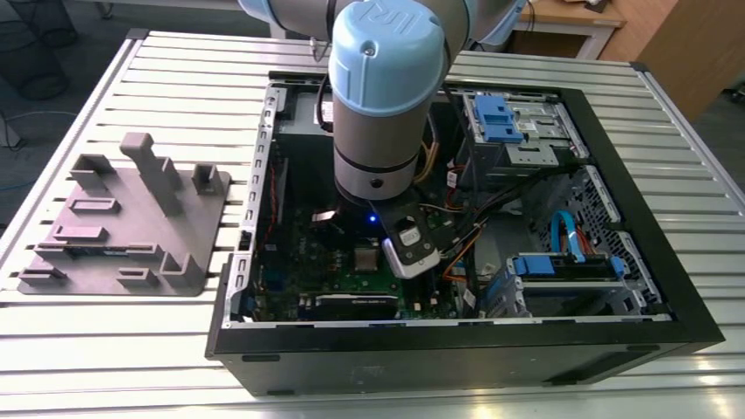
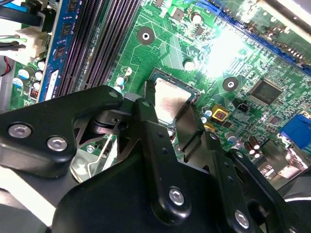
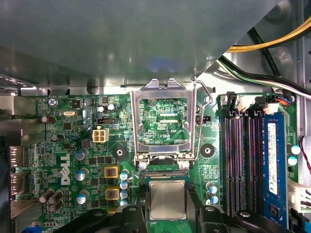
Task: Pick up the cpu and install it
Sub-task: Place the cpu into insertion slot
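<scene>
Just beside the open frame (image 3: 163, 147), the cpu (image 3: 167, 196) looks seated, straddled by the gripper (image 3: 167, 208); whether clamped I cannot tell. Frame not yet closed.

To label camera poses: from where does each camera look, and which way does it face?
Exterior view: off the arm, looking down into the computer case; the arm shows.
First wrist view: on the arm, facing the motherboard squarely; the gripper shows.
Second wrist view: on the arm, slanted past the gripper.
Both wrist views share the cpu.
</scene>
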Controlling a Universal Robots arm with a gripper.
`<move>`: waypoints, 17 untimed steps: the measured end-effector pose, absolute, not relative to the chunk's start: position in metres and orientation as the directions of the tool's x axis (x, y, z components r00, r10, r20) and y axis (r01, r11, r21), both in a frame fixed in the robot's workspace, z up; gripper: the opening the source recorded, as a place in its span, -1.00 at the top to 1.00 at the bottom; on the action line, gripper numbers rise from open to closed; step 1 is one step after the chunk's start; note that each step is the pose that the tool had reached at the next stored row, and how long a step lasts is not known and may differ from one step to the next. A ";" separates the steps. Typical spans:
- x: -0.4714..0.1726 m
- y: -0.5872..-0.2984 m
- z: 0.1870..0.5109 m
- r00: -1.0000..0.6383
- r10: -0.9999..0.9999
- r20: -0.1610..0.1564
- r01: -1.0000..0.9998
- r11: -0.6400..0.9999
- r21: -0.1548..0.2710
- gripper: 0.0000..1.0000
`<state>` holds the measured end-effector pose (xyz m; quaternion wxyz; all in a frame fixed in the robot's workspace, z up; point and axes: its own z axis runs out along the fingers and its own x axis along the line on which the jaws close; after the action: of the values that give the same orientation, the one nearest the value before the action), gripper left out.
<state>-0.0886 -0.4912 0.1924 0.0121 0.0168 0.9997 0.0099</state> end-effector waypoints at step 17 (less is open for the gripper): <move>-0.089 -0.491 0.193 -0.999 0.034 -0.024 0.033 0.999 0.020 0.23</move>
<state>-0.0886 -0.4912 0.1933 0.0121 0.0168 0.9997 0.0100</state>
